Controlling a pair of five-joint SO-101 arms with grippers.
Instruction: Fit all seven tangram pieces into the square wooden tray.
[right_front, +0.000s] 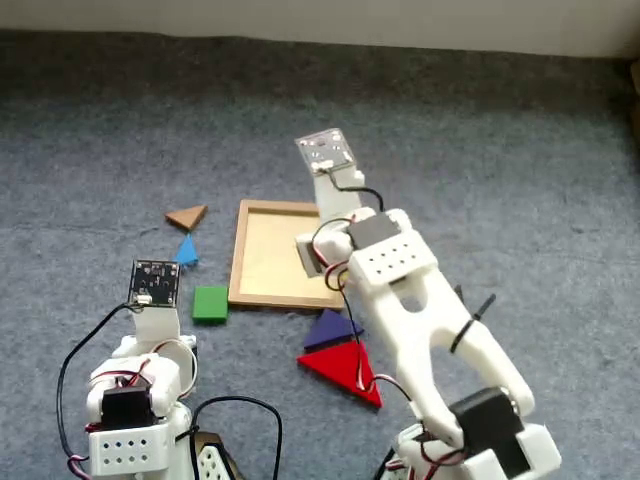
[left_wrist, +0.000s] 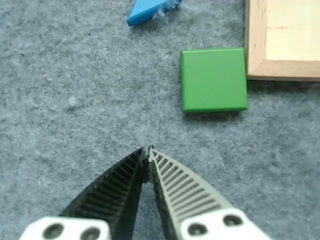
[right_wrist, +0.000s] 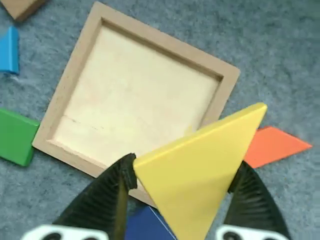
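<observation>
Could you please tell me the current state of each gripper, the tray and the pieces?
wooden tray: flat on the carpet, no piece seen inside.
yellow triangle: gripped by the right gripper, not yet placed.
left gripper: shut, holding nothing.
green square: lying outside the tray.
red triangle: lying outside the tray.

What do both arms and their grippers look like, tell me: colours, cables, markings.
The left arm and right arm are white plastic with rows of small holes, black motors and looping black cables. The left gripper and right gripper have dark ribbed fingers on white bases.
</observation>
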